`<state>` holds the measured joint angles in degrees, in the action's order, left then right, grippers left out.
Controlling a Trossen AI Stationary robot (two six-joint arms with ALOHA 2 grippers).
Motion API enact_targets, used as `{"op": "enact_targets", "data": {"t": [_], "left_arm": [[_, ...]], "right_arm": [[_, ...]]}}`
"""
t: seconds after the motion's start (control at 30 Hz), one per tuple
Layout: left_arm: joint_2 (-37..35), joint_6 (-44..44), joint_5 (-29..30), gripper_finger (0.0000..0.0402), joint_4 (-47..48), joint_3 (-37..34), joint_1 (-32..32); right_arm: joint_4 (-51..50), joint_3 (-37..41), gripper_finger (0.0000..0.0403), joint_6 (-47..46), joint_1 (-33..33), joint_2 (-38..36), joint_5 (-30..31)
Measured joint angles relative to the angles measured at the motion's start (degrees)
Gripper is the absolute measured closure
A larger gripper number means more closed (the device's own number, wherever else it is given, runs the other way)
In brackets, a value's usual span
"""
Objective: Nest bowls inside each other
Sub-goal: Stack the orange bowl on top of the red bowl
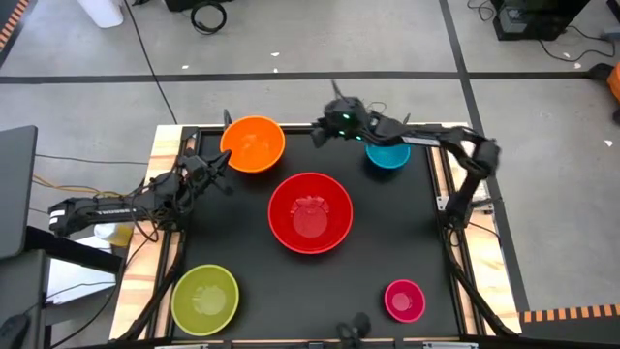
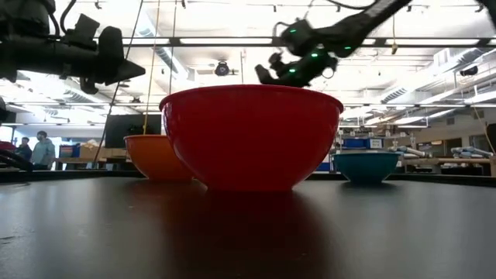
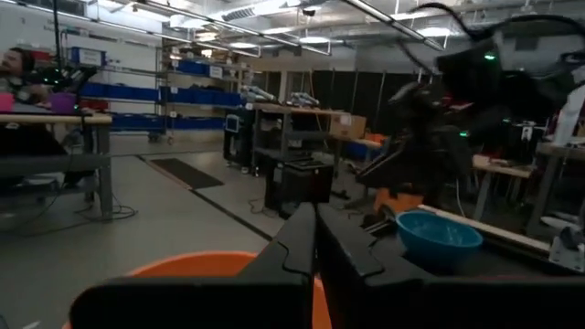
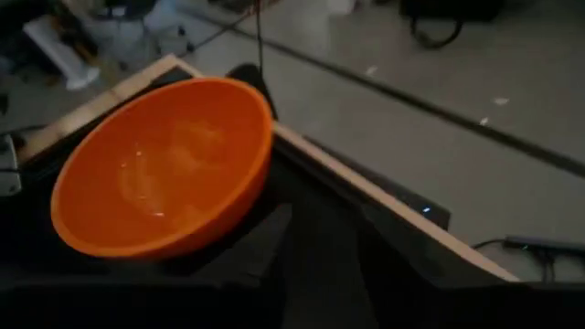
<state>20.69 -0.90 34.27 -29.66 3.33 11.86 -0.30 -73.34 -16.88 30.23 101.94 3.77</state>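
Five bowls stand upright on their bases on the black table top. The red bowl is in the middle and the orange bowl at the far left. The blue bowl is at the far right, the yellow-green bowl at the near left and the magenta bowl at the near right. My right gripper hangs in the air over the far edge, between the orange and blue bowls. It points toward the orange bowl with its fingers apart and nothing between them. My left gripper is shut and raised just beside the orange bowl's near left rim.
Raised wooden rails border the table's left and right sides. A small camera mount sits at the near edge. A laptop stands off the table's left side. People sit in the room beyond.
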Motion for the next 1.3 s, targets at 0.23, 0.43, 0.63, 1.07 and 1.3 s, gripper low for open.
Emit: {"op": "enact_targets", "data": {"t": [0.23,0.43,0.63,1.07,1.3], "left_arm": [[-0.1,-1.1,0.0,0.0383,-0.9,0.0,0.0],[-0.1,-1.0,0.0,0.0383,-1.7,0.0,0.0],[-0.1,-1.0,0.0,0.0383,-1.9,0.0,0.0],[-0.1,0.6,0.2,0.0383,-2.5,0.0,0.0],[-0.1,0.2,0.3,0.0383,-2.7,0.0,0.0]], "right_arm": [[-7.9,-16.9,0.0215,-8.9,0.0,12.2,-8.9],[-16.9,-27.6,0.0189,-9.1,-0.1,20.8,-9.2],[-19.0,-32.1,0.0176,-12.9,-0.5,26.5,-15.8],[-17.7,-36.0,0.0184,-16.2,-0.8,29.4,-21.6],[-21.6,-36.0,0.0213,-19.1,-2.7,29.4,-18.4]]}}
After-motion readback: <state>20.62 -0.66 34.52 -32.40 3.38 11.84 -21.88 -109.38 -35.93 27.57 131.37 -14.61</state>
